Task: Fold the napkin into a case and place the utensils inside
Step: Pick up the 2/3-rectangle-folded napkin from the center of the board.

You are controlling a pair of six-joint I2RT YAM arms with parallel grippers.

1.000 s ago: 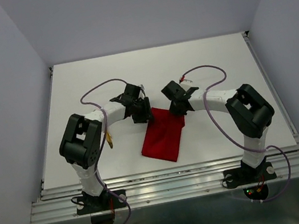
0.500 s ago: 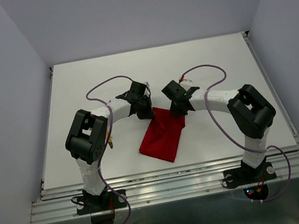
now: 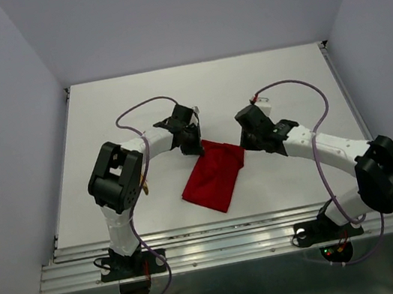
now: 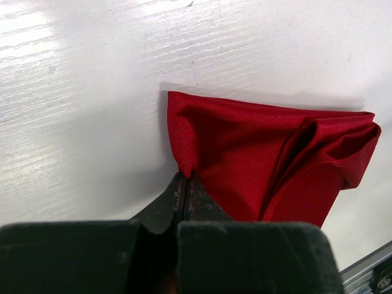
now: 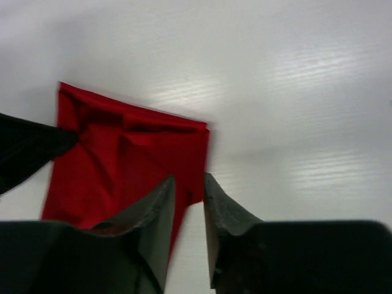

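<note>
Two changes in the last second, read left to right across the top view. Far left: a sliver of gold (image 3: 145, 186) shows beside the left arm's elbow on the white table (image 3: 93, 119). It is likely one of the utensils, but it is mostly hidden and I cannot tell which; it sits well apart from the cloth. Left of centre: the left gripper (image 3: 191, 142), jaws apart a second ago, is now pressed together on the napkin's upper left corner. The left wrist view confirms it: left gripper (image 4: 184, 179) tips meet on a pinch of red edge, with the cloth puckered between them. Centre: the napkin (image 3: 213, 178) lies as a narrow folded strip slanting from upper right to lower left, its lower end nudged slightly left of where it was. In the left wrist view the napkin (image 4: 245, 153) shows loose stacked layers bulging at its right end. Right of centre: the right gripper (image 3: 250, 136) has let go of the upper right corner and pulled back to the right, its elbow swung out to the lower right of the frame. Right wrist view, blurred: right gripper (image 5: 188, 187) jaws apart and gripping nothing, napkin (image 5: 122, 153) beyond them to the left, the left gripper's dark finger (image 5: 30, 147) at its left corner. Judgement: the hold has passed to the left arm, probably for another fold or a tidy-up; the case is not finished and the utensils are not yet inside.
</note>
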